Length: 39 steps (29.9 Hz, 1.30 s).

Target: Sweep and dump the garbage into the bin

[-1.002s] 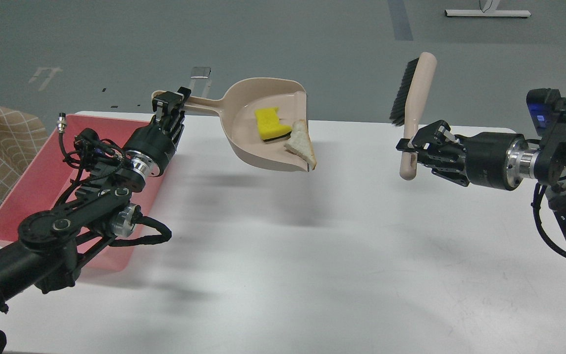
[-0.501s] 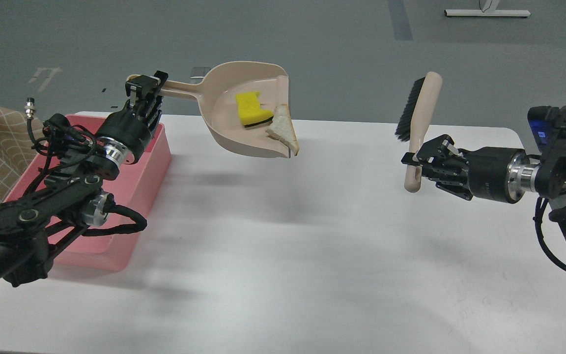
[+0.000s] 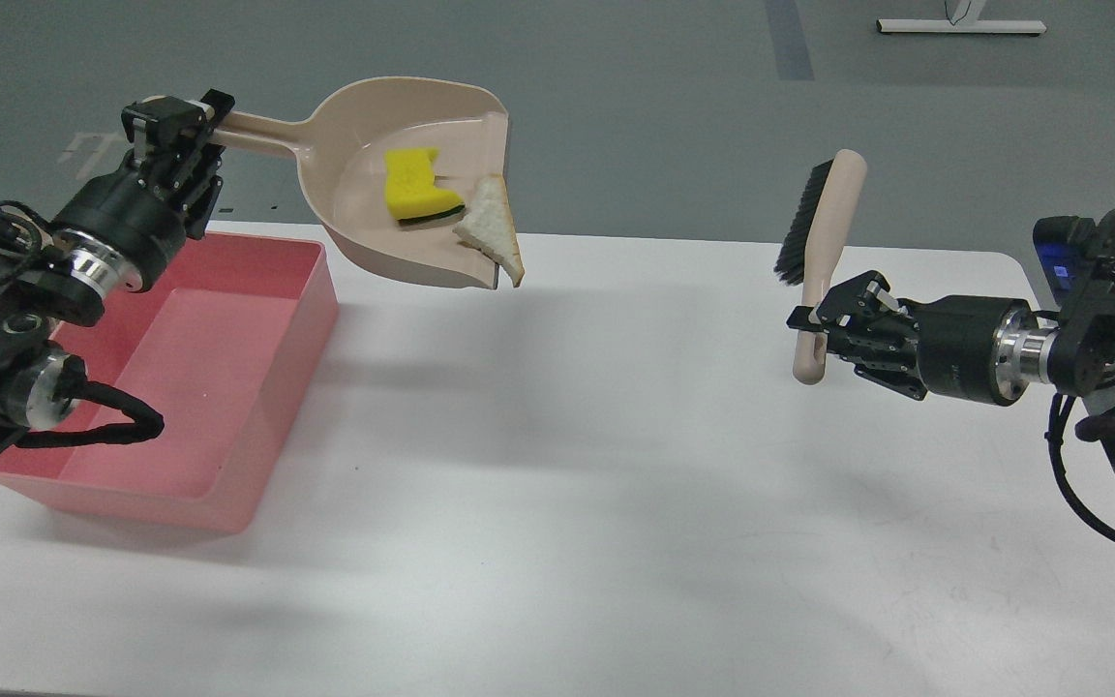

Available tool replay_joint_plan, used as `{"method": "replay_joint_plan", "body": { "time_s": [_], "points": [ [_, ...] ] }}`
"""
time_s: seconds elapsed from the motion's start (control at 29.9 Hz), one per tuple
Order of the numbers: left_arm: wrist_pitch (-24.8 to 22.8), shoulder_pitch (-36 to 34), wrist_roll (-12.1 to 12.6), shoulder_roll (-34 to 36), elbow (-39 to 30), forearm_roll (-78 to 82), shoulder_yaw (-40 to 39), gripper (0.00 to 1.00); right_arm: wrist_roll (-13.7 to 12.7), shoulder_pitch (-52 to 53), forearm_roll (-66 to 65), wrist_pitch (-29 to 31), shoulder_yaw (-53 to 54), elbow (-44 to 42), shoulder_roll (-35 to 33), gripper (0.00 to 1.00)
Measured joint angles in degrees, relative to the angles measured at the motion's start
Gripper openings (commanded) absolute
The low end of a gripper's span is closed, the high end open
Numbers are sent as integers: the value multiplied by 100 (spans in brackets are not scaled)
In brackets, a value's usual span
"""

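Carrying the beige plastic dustpan (image 3: 403, 194) toward the shallow pink plastic tub (image 3: 170, 387).
Left pincer (image 3: 192, 121) pinched its handle; right of it, yellow toy boot (image 3: 414, 184) and white bread triangle (image 3: 490, 227) lay loose, light, likely sliding. Right pincer (image 3: 814, 319) clamped the brush (image 3: 824, 237).

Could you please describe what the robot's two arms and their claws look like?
Both arms are black with round joint housings and a shiny silver ring at each wrist. Black cables loop loosely beside them. The left claw and right claw are black, angular two-finger units with pale fingertip details. A blue light glows on the right arm.
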Motion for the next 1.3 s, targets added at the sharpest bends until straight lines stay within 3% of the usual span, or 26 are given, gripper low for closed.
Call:
{"method": "replay_joint_plan", "body": {
  "time_s": [0.63, 1.3],
  "points": [
    [-862, 440, -631, 1329, 105, -232, 33, 0, 0, -69, 0, 0, -7, -54, 1, 0],
    [-878, 543, -667, 1067, 255, -341, 93, 0, -27, -72, 0, 0, -2, 9, 60, 0]
  ]
}}
